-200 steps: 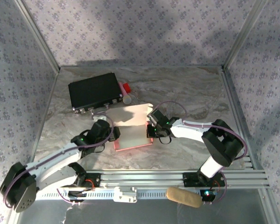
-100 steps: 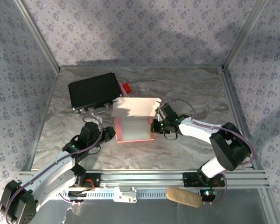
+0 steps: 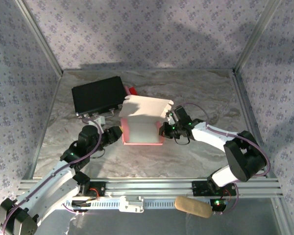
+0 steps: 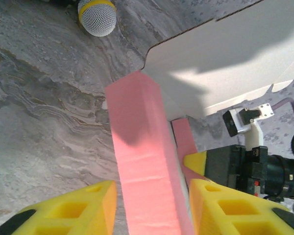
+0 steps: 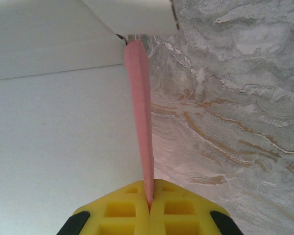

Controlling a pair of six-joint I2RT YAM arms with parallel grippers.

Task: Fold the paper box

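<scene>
The thin pink cardboard paper box (image 3: 141,131) sits about mid-table (image 3: 201,98), slightly left of centre. It is just off the near right corner of the black rectangular case (image 3: 99,95), which lies toward the far left corner. The box is half formed, with its open side facing up and the pale whitish inside showing. The pink side walls stand up on its left and right and run from the near edge toward the far edge. A wide whitish lid flap rises from its far side and tilts up over the tray. With that flap, the long axis of the piece runs near to far. The lid end points to the table's far edge and a low pink wall closes the near end.

The left gripper (image 3: 116,134) is at the box's left wall. In the left wrist view (image 4: 152,188) its yellow fingers (image 4: 83,208) stand apart with the upright pink wall (image 4: 142,161) between them, filling most of the gap. Whether they press on it cannot be told.

The right gripper (image 3: 164,130) is at the box's right wall. In the right wrist view (image 5: 148,188) its yellow fingers (image 5: 122,205) are closed together, pinching the thin top edge of the wall. The whitish inner face (image 5: 49,147) lies to one side and bare table to the other.
</scene>
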